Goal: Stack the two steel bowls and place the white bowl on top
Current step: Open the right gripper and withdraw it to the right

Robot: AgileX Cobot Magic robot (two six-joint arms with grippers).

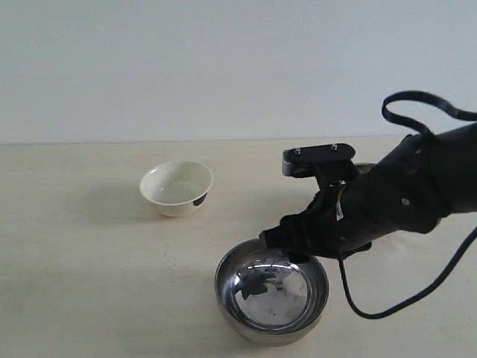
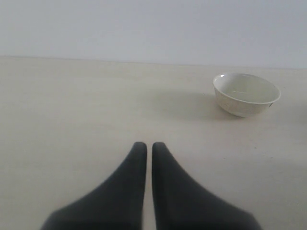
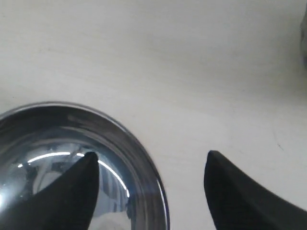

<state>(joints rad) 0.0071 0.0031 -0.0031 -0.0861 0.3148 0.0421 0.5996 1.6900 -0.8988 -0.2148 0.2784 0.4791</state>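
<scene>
Fingers (image 3: pixel 230 191) of right gripper (image 3: pixel 151 154) spread astride shiny round steel bowl (image 1: pixel 283 298) rim; left gripper (image 2: pixel 146 144) fingers almost touching. Cream-white round bowl (image 1: pixel 177 184) mark illegible.

No readable text, labels, brands or numbers visible anywhere.

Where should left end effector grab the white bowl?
Its rim, from above: one finger inside, one outside. The white bowl sits upright and empty, lip thin; its rounded wall would likely slip a side pinch. The left end effector is shut; open first.
</scene>
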